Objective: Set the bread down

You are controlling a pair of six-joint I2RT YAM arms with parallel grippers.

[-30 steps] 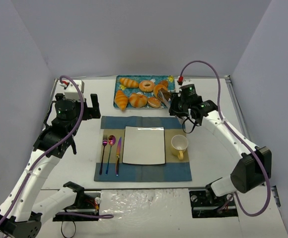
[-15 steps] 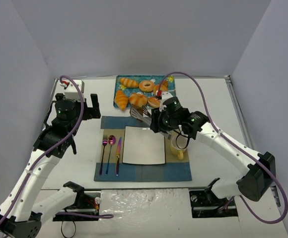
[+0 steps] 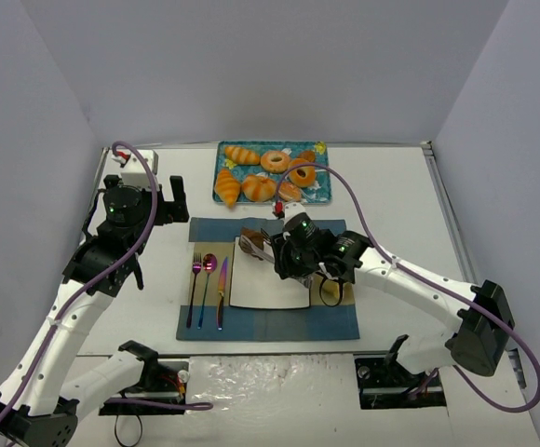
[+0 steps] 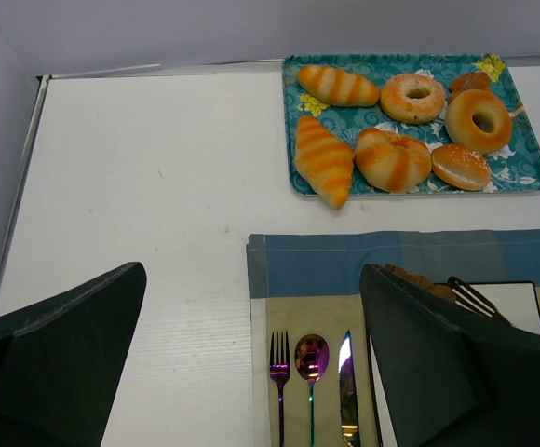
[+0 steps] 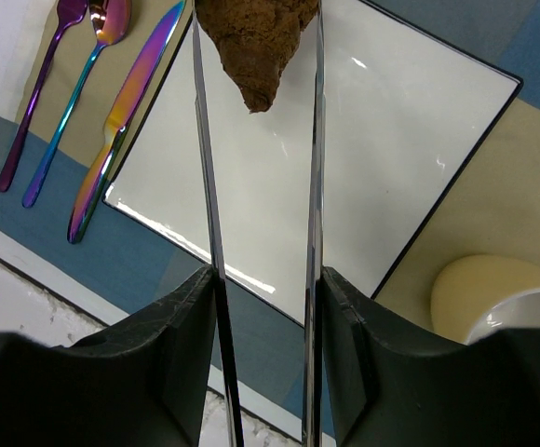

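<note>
The bread (image 5: pixel 256 47), a dark brown ridged pastry, hangs pinched between the two metal arms of a pair of tongs (image 5: pixel 315 186). My right gripper (image 5: pixel 268 275) is shut on those tongs. In the top view the bread (image 3: pixel 249 244) hovers over the far left corner of the white square plate (image 3: pixel 270 284), with the right gripper (image 3: pixel 290 258) just to the right of it. The left wrist view shows the bread (image 4: pixel 419 278) peeking past a finger. My left gripper (image 3: pixel 149 193) stands open and empty over the table to the left of the placemat.
A teal tray (image 3: pixel 320 194) at the back holds golden croissants, buns and ring donuts. A fork, spoon and knife (image 3: pixel 208 279) lie left of the plate on the blue and tan placemat (image 3: pixel 335 321). A yellow cup (image 5: pixel 503 298) stands right of the plate.
My right arm has swung from the tray toward me and left, carrying the bread in the tongs over the plate's far left corner. The left arm has not moved.
</note>
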